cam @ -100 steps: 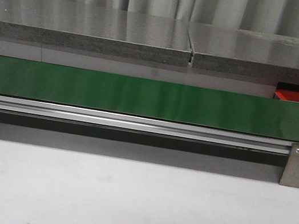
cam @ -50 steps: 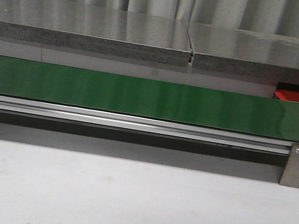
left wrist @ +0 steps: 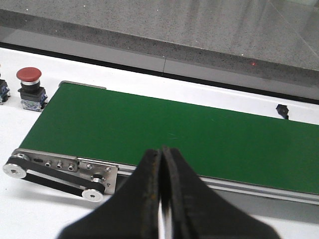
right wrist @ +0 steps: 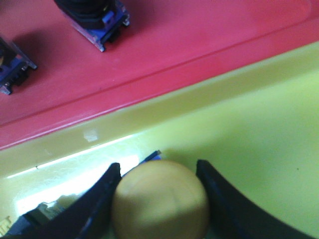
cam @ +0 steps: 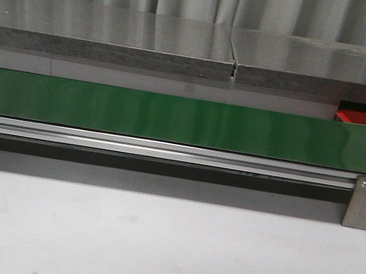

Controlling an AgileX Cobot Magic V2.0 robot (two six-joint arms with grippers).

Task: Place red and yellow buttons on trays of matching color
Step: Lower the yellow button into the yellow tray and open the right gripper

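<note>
Right wrist view shows a yellow button (right wrist: 159,199) gripped between the right gripper (right wrist: 158,196) fingers, low over the yellow tray (right wrist: 259,149), likely for a matching drop. Beside it, the red tray (right wrist: 199,45) holds two buttons. The left gripper (left wrist: 160,199) hangs closed, empty, above the green belt (left wrist: 174,134).

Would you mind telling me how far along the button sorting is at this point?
Partly done. Two button bases already sit on the red tray. In hand: the right hand has a yellow button between its fingers, over the yellow tray; whether it is set down is unclear. Left: a red button stands beside the green belt, and the left hand is shut and empty.
</note>
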